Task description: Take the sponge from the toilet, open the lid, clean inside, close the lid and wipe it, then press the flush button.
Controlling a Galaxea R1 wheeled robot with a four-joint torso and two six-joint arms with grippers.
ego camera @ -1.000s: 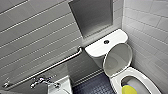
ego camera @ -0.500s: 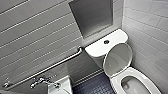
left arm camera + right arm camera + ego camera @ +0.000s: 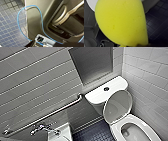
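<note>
Toilet (image 3: pixel 143 123) position: lower right of the head view frame, white ceramic, set in the corner against the pale tiled wall (image 3: pixel 150 74). Lid (image 3: pixel 117 107) state: raised, standing nearly upright and leaning back toward the tank top (image 3: pixel 97 95). The bowl (image 3: pixel 130 133) lies exposed below the lid. A round flush button (image 3: pixel 106 88) sits at the centre of the tank top.

A metal grab bar (image 3: pixel 50 114) runs diagonally across the grey wall at left of the frame. Below it, at lower left, a chrome faucet (image 3: pixel 40 128) stands over a white sink (image 3: pixel 63 133). Dark blue small-tile floor (image 3: pixel 95 133) occupies the bottom centre, between sink and toilet.

Sponge (image 3: pixel 121 21) position: bright yellow, very close before the right wrist camera, above the dark tiled floor, with white ceramic behind it. Right hand (image 3: pixel 142 45) state: closed on the narrow end of the sponge.

Left hand (image 3: pixel 32 43) state: it appears as a dark edge, and it is wide open. The left wrist view also shows a blue cable (image 3: pixel 18 16) looping across the robot's grey body and over the floor tiles.
</note>
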